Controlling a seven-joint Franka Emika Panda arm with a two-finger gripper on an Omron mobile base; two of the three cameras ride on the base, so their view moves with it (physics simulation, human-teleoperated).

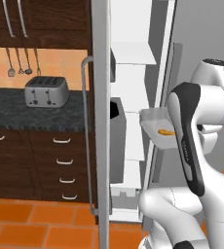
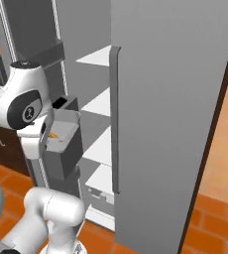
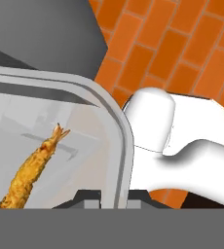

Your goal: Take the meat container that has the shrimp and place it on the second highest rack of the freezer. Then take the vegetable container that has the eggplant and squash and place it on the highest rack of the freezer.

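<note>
My gripper (image 3: 113, 199) is shut on the rim of the clear meat container (image 3: 118, 127), with one dark finger on each side of the wall. The orange shrimp (image 3: 32, 170) lies inside it. From the base views the container (image 1: 153, 122) (image 2: 62, 130) hangs in the air, tilted, in front of the open freezer (image 2: 170, 99), with the shrimp (image 1: 166, 131) showing in it. My own arm hides the hand there. The highest rack (image 2: 97, 55) and the second highest rack (image 2: 98, 105) are bare white shelves beyond the container.
The open freezer door (image 1: 100, 121) with its long handle (image 1: 86, 136) stands left of the tray and carries a dark bin (image 1: 117, 141) close beside it. A toaster (image 1: 46, 91) sits on the dark counter at left. The floor is orange tile.
</note>
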